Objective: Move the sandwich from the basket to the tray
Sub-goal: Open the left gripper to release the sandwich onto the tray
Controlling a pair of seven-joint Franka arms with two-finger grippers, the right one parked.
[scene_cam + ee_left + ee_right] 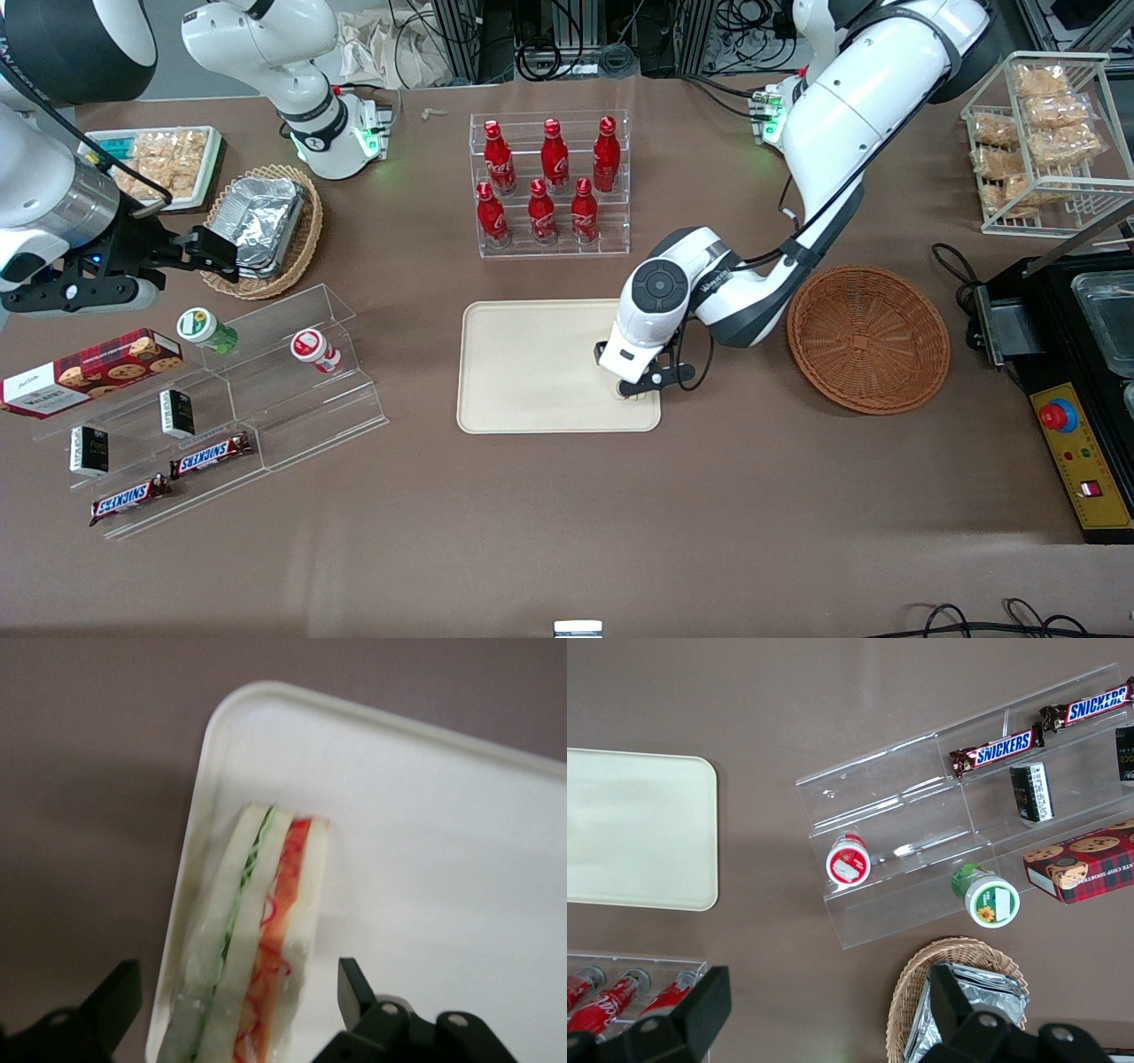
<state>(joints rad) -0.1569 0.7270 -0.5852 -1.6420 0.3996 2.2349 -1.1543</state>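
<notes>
The sandwich (266,921), white bread with green and red filling along its edge, lies on the cream tray (425,815) close to one rounded corner. My left gripper (237,992) hangs just above it, open, with one black finger on each side and a gap to the bread on both. In the front view the gripper (631,394) is low over the tray (532,372), at the corner nearest the front camera on the working arm's side. It hides nearly all of the sandwich there. The reddish-brown basket (868,338) stands beside the tray toward the working arm's end, with nothing in it.
A clear rack of red bottles (549,186) stands farther from the front camera than the tray. Clear stepped shelves (221,390) with snacks and a tan basket of foil trays (261,226) lie toward the parked arm's end. A black control box (1076,443) sits near the basket.
</notes>
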